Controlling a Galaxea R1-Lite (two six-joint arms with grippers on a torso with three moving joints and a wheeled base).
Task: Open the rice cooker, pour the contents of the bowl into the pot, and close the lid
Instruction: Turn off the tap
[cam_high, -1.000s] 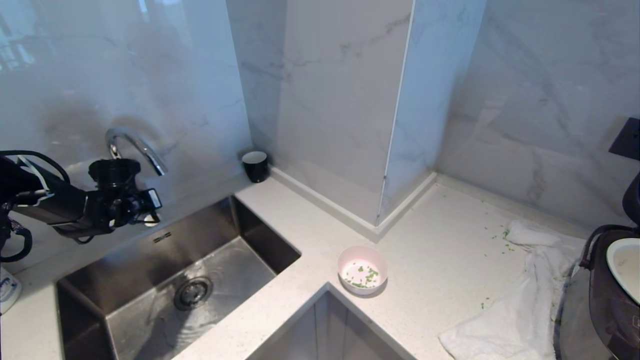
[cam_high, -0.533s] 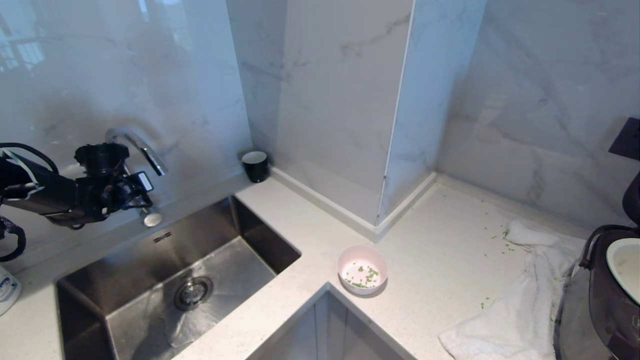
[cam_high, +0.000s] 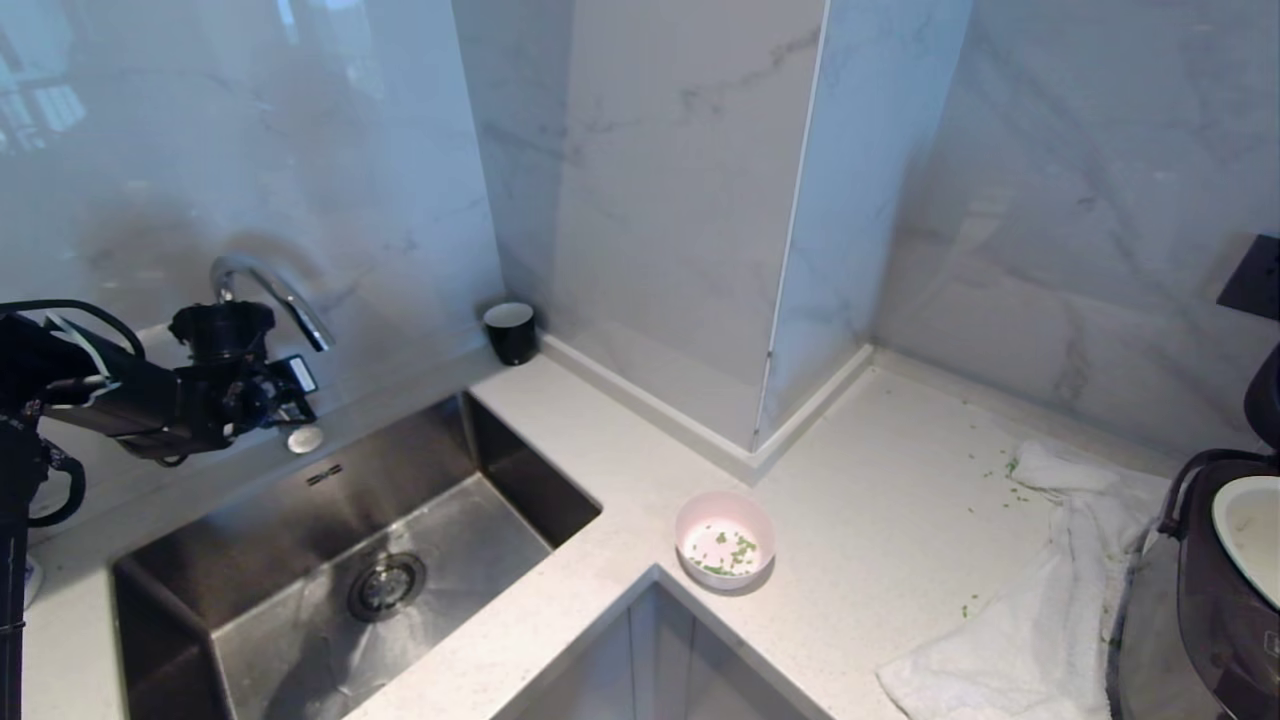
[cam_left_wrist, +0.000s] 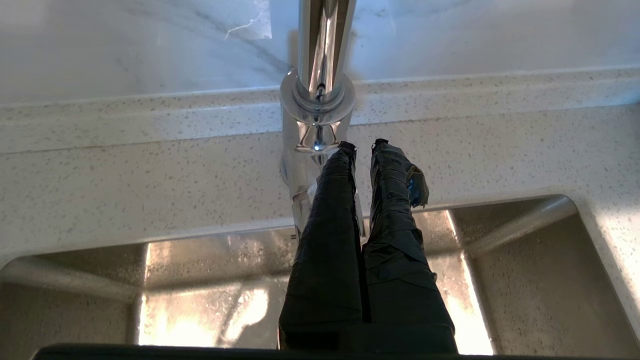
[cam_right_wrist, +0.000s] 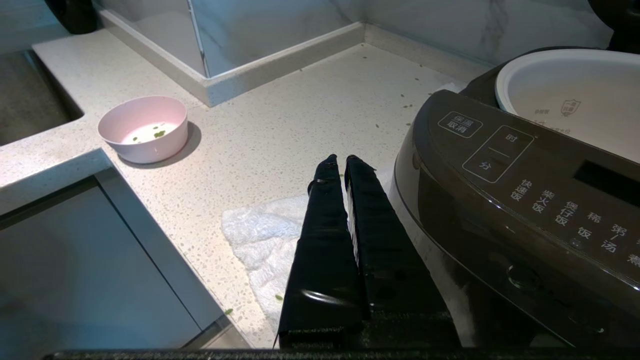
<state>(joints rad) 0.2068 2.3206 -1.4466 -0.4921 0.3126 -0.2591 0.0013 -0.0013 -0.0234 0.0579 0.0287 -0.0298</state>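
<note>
The jaws of the left gripper (cam_left_wrist: 362, 146) stood nearly together, with only a thin slit between the black-taped fingers (cam_left_wrist: 330, 210), and they held nothing; their tips lay just in front of the chrome faucet (cam_left_wrist: 317, 115), at its base, though actual contact could not be made out. In the head view that gripper (cam_high: 290, 385) hung over the back rim of the steel sink (cam_high: 170, 590), at the far left of the counter. The right gripper (cam_right_wrist: 345, 161) had its jaws pressed shut and empty, poised high above a crumpled white towel (cam_right_wrist: 260, 240) just beside the rice cooker (cam_right_wrist: 525, 210).

Nearest on the speckled countertop (cam_high: 860, 520), at the inner corner of its front edge, sat the bowl (cam_high: 725, 540), pale pink outside and white inside, upright, with the contents (cam_high: 738, 552) a few green bits on its floor. It stood well apart from both grippers. More green flecks lay scattered on the counter near the towel (cam_high: 1040, 600). At the far right edge the cooker stood with its lid raised, the cream-white pot (cam_high: 1250, 525) exposed and seated in the dark body. Farther back, against the marble wall, stood a small black cup (cam_high: 510, 332).
</note>
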